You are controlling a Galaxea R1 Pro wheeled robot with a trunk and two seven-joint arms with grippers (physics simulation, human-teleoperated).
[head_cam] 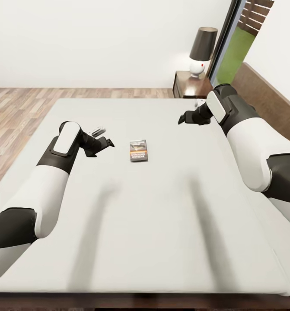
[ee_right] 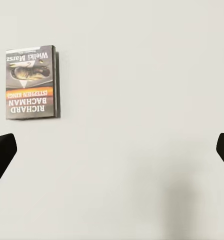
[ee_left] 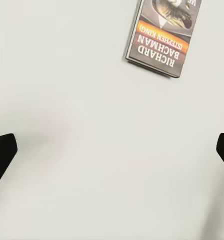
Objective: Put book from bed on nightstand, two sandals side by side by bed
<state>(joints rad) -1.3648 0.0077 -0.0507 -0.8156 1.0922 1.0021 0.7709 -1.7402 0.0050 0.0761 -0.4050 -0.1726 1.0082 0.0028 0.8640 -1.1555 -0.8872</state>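
Note:
The book (head_cam: 138, 150), a small dark paperback with orange and white lettering, lies flat near the middle of the bed's light grey mattress (head_cam: 162, 216). My left gripper (head_cam: 105, 137) hovers open just left of it, empty. My right gripper (head_cam: 189, 113) is open and empty above the mattress, farther back and to the book's right. The left wrist view has the book (ee_left: 164, 35) ahead of the spread fingertips (ee_left: 1, 155). In the right wrist view the book (ee_right: 30, 82) lies off to one side. The nightstand (head_cam: 189, 84) stands beyond the bed's far right corner. The sandals are out of view.
A white lamp with a dark shade (head_cam: 201, 51) stands on the nightstand. The dark wooden headboard (head_cam: 270, 101) runs along the bed's right side. A tall window (head_cam: 237, 47) is behind the nightstand. Wood-plank floor (head_cam: 15, 112) lies to the left of the bed.

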